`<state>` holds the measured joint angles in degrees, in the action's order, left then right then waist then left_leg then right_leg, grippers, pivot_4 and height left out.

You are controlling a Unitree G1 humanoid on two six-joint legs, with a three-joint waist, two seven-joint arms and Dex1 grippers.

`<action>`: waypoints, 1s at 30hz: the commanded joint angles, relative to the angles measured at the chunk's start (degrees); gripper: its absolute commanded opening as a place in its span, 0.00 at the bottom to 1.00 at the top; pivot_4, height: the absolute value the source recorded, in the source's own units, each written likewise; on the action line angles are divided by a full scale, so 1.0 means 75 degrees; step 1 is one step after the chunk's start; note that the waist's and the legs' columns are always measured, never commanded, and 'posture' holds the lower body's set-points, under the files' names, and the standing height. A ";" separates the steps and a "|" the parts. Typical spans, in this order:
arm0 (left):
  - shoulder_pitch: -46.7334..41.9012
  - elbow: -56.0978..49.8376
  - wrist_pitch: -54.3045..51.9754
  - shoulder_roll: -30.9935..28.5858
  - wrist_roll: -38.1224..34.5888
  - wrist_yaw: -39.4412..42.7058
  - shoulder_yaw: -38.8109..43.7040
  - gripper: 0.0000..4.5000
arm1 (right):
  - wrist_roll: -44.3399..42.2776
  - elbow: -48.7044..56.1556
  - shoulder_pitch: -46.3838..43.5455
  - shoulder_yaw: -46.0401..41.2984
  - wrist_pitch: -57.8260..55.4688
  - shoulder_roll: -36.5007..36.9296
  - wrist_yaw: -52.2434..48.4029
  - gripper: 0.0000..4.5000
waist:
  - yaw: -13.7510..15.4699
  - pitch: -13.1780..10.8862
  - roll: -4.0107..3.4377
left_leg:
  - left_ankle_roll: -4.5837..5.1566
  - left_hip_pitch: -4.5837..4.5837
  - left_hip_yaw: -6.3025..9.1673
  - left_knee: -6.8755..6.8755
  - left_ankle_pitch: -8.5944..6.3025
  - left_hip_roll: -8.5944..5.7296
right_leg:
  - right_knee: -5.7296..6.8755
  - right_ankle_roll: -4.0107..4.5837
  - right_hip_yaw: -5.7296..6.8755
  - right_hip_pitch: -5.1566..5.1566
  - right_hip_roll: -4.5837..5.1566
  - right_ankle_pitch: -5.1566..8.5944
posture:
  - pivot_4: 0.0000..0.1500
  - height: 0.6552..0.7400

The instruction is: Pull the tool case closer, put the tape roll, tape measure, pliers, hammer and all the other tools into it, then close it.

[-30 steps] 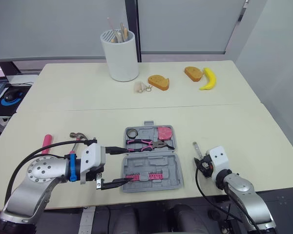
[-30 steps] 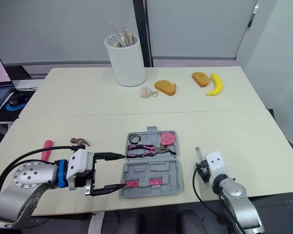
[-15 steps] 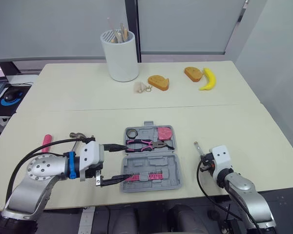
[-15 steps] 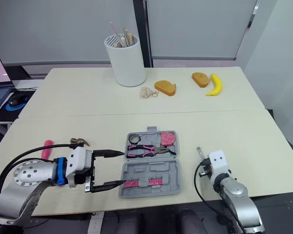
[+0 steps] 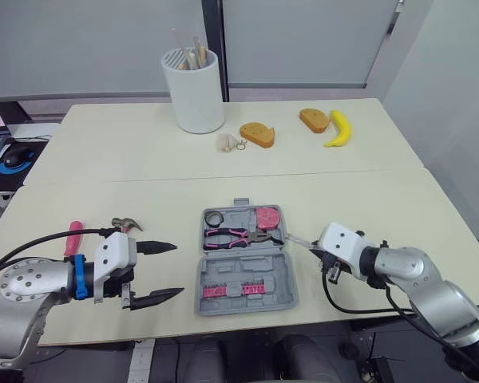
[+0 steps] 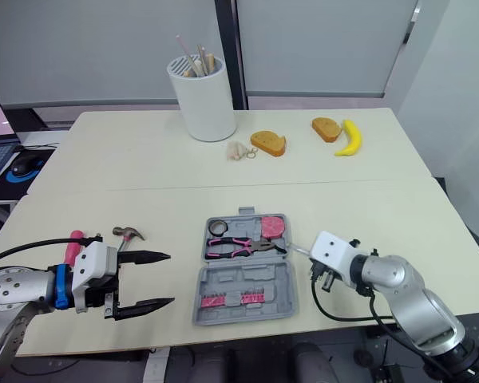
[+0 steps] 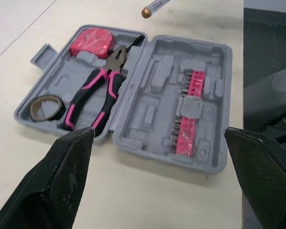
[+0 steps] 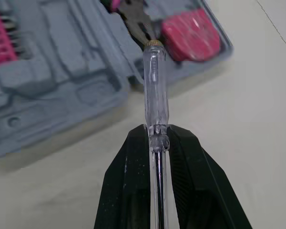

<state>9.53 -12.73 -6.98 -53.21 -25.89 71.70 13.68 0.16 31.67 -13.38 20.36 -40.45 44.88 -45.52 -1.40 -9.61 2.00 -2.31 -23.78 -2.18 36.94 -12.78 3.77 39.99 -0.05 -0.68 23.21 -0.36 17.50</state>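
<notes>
An open grey tool case sits near the desk's front edge, already holding the tape roll, pliers and pink tape measure. The right gripper pinches a clear-handled screwdriver, handle reaching the case's right rim, apparently to lay it inside. The left gripper, fingers spread, hovers between case and hammer, which lies near the desk's left edge and is likely next.

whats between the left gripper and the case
Nothing: only bare table separates the open left gripper from the case, as both the left eye view and the left wrist view show.
</notes>
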 commanded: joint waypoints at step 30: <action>0.0254 0.0046 0.0471 0.0069 0.0531 -0.0032 -0.0089 1.00 | 0.1299 -0.4602 -0.3960 0.3274 0.0975 -0.3562 -0.1278 0.07 | -0.0033 -0.0002 0.0007 | 0.0000 -0.0007 -0.0002 0.0003 0.0000 0.0001 | 0.0014 0.0041 0.0009 0.0010 0.0040 -0.0022 | 1.00 0.93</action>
<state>11.23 -10.97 -4.35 -52.75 -22.09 71.69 13.10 9.19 -2.96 -41.82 45.60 -34.36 18.80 -55.22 -1.64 -9.63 2.05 -2.31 -23.83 -2.19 36.97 -12.78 3.78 40.09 0.26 -0.61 23.28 -0.06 17.34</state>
